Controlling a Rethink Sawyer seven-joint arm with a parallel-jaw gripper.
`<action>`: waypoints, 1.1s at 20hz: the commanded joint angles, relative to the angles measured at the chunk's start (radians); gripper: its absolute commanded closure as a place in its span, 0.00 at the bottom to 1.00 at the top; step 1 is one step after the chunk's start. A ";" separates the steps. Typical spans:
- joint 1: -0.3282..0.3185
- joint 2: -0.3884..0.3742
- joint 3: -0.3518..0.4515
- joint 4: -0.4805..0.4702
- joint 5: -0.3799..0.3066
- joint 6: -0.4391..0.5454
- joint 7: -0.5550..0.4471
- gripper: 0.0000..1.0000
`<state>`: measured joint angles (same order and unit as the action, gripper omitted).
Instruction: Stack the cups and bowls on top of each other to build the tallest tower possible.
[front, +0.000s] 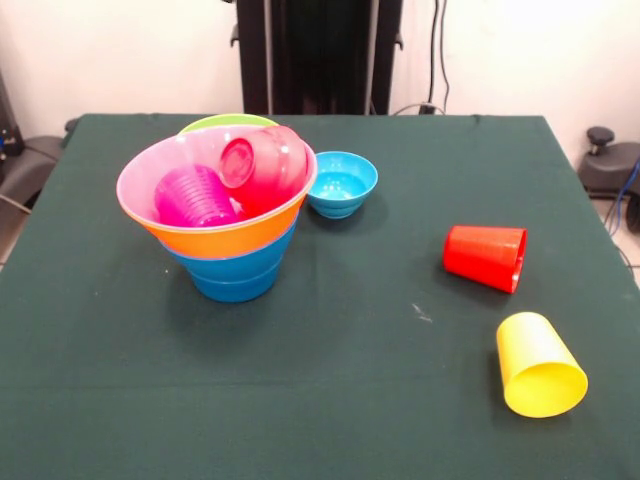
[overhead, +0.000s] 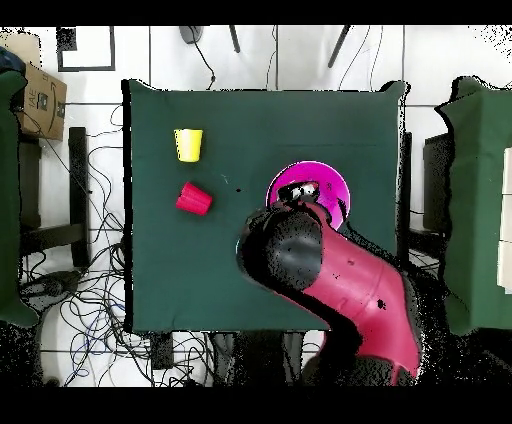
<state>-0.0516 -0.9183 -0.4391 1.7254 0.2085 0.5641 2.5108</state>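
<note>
Nested plastic bowl tower (front: 230, 245) holds purple tumbler (front: 195, 197) and small red bowl (front: 265, 165).
Red cup (front: 485, 257) and yellow cup (front: 538, 365) lie toppled right; the gripper's state cannot be told.

From my overhead view the arm (overhead: 365, 300) is a thick, rounded red link, widening toward the base, with a bulbous black joint housing (overhead: 285, 252) at its upper end. I see small dark specks like fasteners along the red shell.
</note>
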 joint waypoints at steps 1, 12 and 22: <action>-0.113 -0.068 0.300 0.271 0.173 0.323 -0.152 0.00; -0.214 -0.113 0.422 0.512 0.400 0.113 -0.317 0.00; -0.450 0.014 0.516 0.534 -0.040 -0.500 -0.193 0.00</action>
<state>-0.4624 -1.0125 -0.0119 2.1992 0.3911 0.3118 2.4517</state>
